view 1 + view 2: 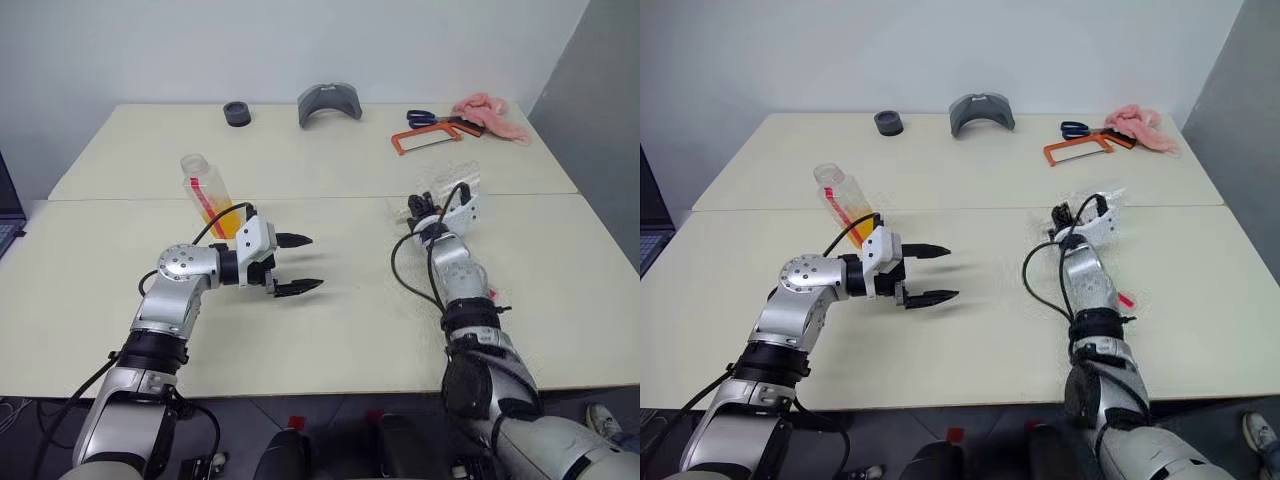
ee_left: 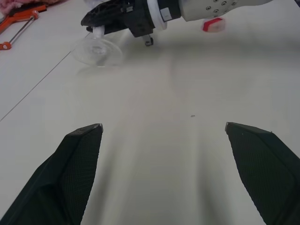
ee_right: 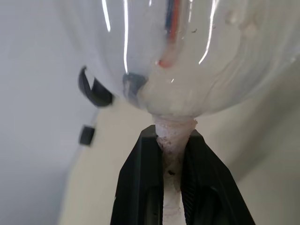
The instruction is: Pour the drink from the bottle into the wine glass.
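Two claws are working over the pale table (image 1: 330, 330), and both are mine. My right gripper (image 3: 174, 140) is pinching the thin stem of the wine glass (image 3: 178, 61), both black fingers pressed against it just beneath the rounded bowl; in the head views the glass (image 1: 462, 185) is showing past the end of my right forearm, on the right half of the table. From my left wrist I am seeing its flat round foot (image 2: 96, 49) touching the tabletop (the bowl itself is cut off by the frame edge there).

My left gripper (image 1: 296, 265) is hovering with its jaws spread wide and nothing between them, pointing toward the right arm. Beside its wrist, on the far side, the bottle (image 1: 208, 192) is standing, uncapped, with the orange-yellow drink (image 1: 226, 220) sitting in its lower part and a red stripe running up its side. Bottle and glass are standing well apart.

Along the far edge are lying a small black ring (image 1: 237, 113), a grey curved piece (image 1: 328, 103), blue-handled scissors (image 1: 425, 118), an orange frame (image 1: 425, 140) and a pink cloth (image 1: 492, 115).
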